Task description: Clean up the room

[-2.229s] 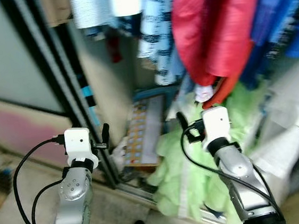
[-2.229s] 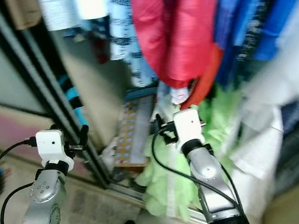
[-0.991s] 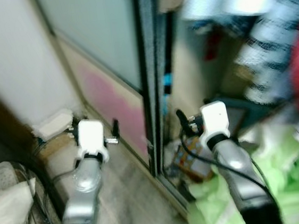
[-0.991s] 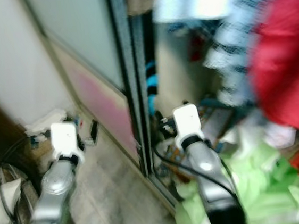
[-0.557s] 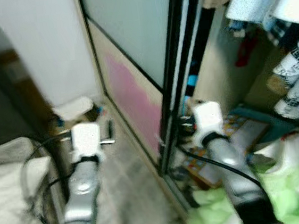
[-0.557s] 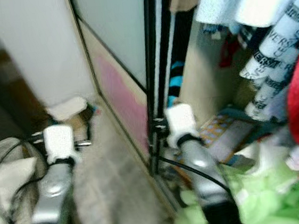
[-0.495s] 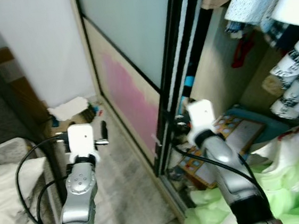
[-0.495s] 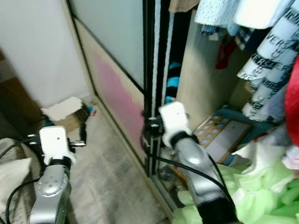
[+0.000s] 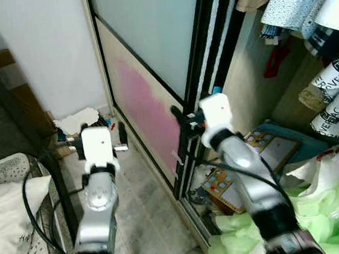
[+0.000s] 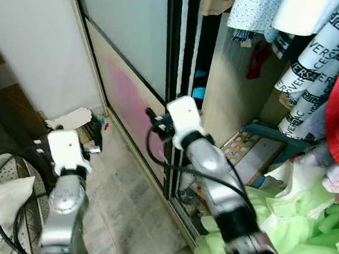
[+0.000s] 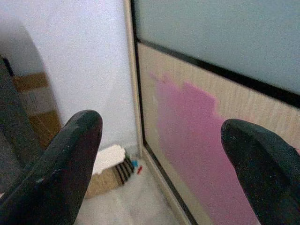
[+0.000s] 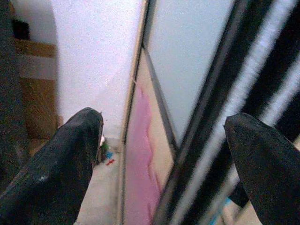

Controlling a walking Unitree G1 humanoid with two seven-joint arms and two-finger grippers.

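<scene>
Both grippers, left (image 11: 159, 164) & right (image 12: 161, 164), jaws wide, empty, facing sliding wardrobe door (image 9: 149, 50); green fabric (image 9: 325, 220) lies low right, well apart; bare floor (image 9: 142, 209) between.

Bare tiled floor (image 9: 141, 196) forms an open lane between the bed (image 9: 13, 222) on the left and the sliding wardrobe door (image 9: 150, 62) on the right. At the lane's far end, small clutter (image 9: 75, 125) lies against the white wall (image 9: 40, 49). Past the black door frame (image 9: 204, 81), the wardrobe opening is crowded: hanging clothes (image 10: 291, 11) above, a green heap (image 9: 325, 220) and a board (image 9: 246, 167) below.
</scene>
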